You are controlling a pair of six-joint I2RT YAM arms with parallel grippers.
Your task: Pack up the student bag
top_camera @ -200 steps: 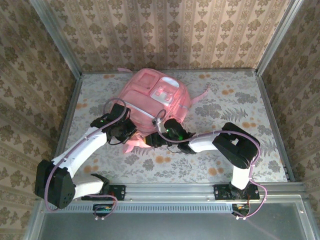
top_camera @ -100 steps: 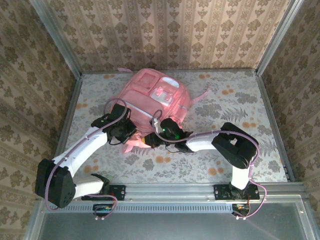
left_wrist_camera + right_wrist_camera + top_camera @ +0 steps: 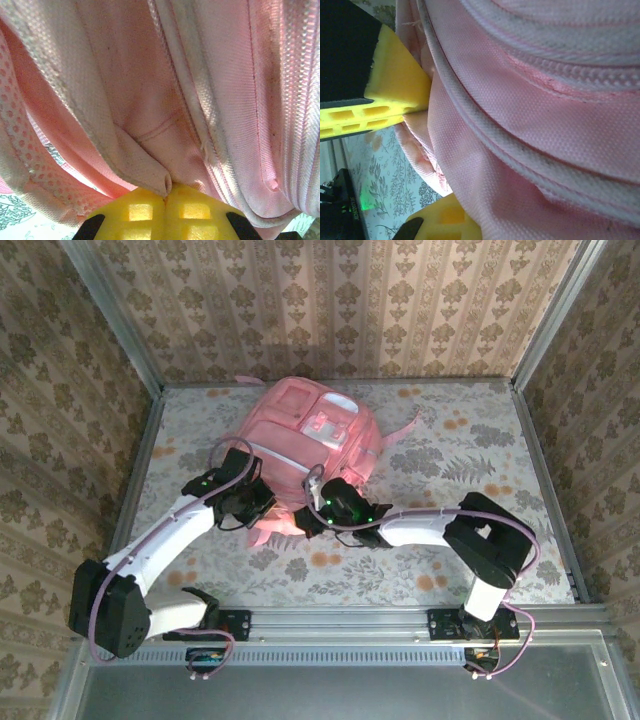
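The student bag, a big pink backpack with a paler front pocket, lies at the back middle of the table. Both grippers meet at its near edge. My left gripper is shut, and its yellow fingertips pinch a fold of the bag's pink fabric. My right gripper comes in from the right. One yellow finger shows under the bag's fabric, which drapes over and hides the other finger. The left gripper's yellow fingers are at the upper left of the right wrist view.
The floral table cover stretches open to the right of the bag and in front of it. A pink strap trails off the bag's right side. Metal rails and wallpapered walls close in the table on three sides.
My right gripper has stayed at the bag's near edge and shut on its fabric, and its elbow has swung right. The left arm has kept its hold.
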